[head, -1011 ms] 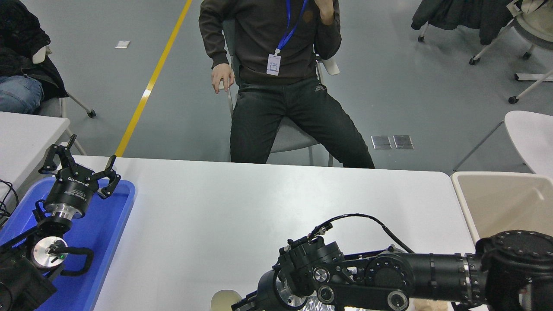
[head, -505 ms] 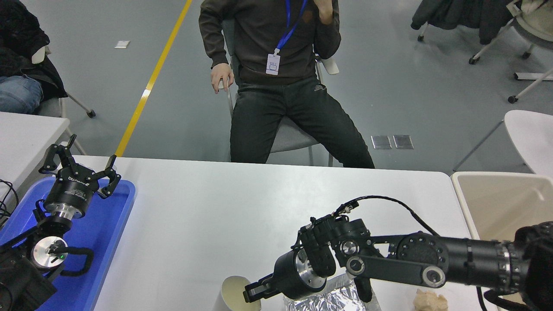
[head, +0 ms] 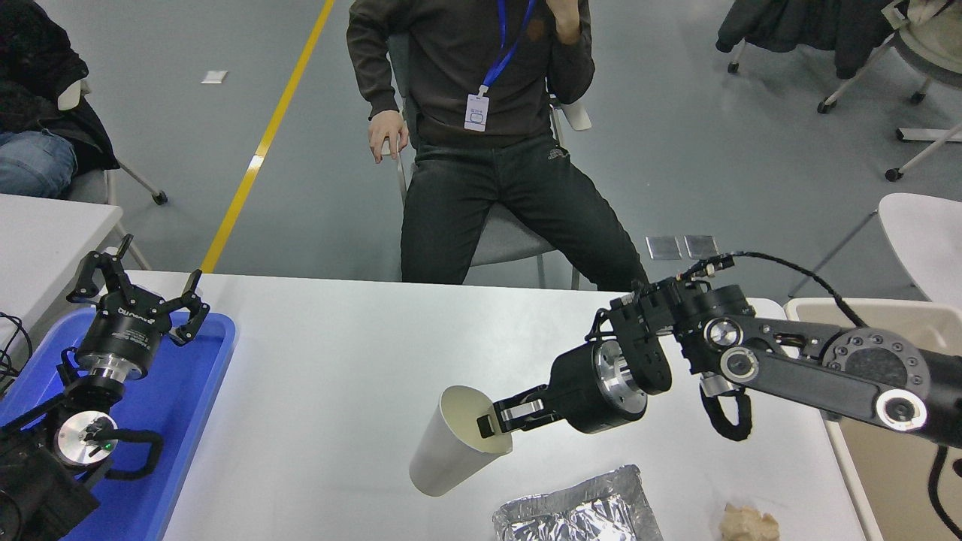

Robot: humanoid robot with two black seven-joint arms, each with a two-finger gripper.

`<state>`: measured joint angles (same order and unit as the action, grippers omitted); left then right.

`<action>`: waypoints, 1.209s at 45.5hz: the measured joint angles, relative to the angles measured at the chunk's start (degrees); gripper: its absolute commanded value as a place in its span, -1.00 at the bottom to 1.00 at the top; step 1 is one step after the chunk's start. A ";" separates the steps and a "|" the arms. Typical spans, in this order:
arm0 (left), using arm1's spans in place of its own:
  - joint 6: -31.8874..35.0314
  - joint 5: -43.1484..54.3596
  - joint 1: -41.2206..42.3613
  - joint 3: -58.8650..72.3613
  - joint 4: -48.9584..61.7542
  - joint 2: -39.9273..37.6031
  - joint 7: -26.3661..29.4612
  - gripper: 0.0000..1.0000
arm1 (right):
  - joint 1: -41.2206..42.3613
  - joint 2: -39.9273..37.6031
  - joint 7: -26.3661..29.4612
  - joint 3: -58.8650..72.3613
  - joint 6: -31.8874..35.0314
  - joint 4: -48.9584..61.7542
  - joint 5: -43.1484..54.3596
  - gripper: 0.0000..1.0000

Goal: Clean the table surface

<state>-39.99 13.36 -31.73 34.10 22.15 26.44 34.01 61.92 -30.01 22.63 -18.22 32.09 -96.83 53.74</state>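
Right gripper (head: 500, 418), jaws pinched on the rim of a paper cup (head: 458, 449), has lifted it tilted up from the near edge over mid counter (head: 361, 353), so clearing has begun; foil (head: 575, 515) and crumpled scrap (head: 746, 521) remain, partly cut off; left gripper (head: 139, 289) parked, jaws spread, empty.

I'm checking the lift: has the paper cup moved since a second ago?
Yes. The paper cup, pinched at its rim by the right claw, has risen from the table's near edge, tilted, toward the middle.

Lab floor: yellow floor line (head: 264, 139), wheeled chairs (head: 864, 60).
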 measured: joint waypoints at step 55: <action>0.00 0.00 0.00 0.00 0.00 0.01 0.00 1.00 | 4.47 -27.56 -6.03 -9.94 5.43 2.08 -0.94 -1.00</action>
<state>-39.99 13.36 -31.73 34.10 22.15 26.44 34.01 66.40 -57.57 16.61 -28.17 37.51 -94.76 52.79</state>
